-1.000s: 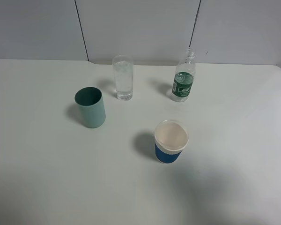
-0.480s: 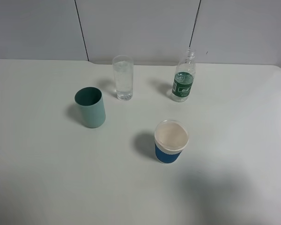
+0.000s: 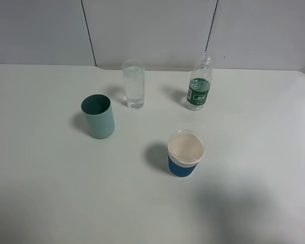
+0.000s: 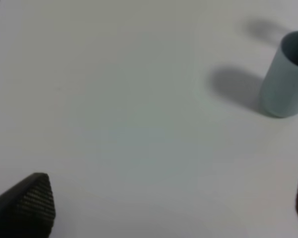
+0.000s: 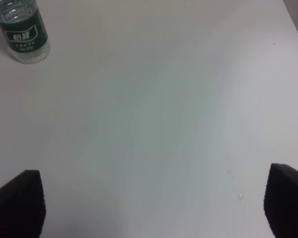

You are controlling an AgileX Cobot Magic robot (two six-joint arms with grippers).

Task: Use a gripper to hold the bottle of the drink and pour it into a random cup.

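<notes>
The clear bottle point(image 3: 200, 84) with a dark green label stands upright at the back right of the table, uncapped. It also shows in the right wrist view point(image 5: 22, 29), far from the fingertips. The tall clear glass cup point(image 3: 133, 84) stands at the back centre, left of the bottle. My right gripper point(image 5: 154, 203) is open and empty, above bare table. My left gripper point(image 4: 174, 203) is open and empty, with the teal cup ahead of it. Neither gripper shows in the exterior high view.
A teal plastic cup point(image 3: 98, 116) stands left of centre and also shows in the left wrist view point(image 4: 286, 75). A white paper cup with a blue sleeve point(image 3: 185, 153) stands in the middle front. The white table point(image 3: 51, 183) ends at a grey wall behind.
The objects have not moved. A faint shadow on the front right of the table has shifted slightly.
</notes>
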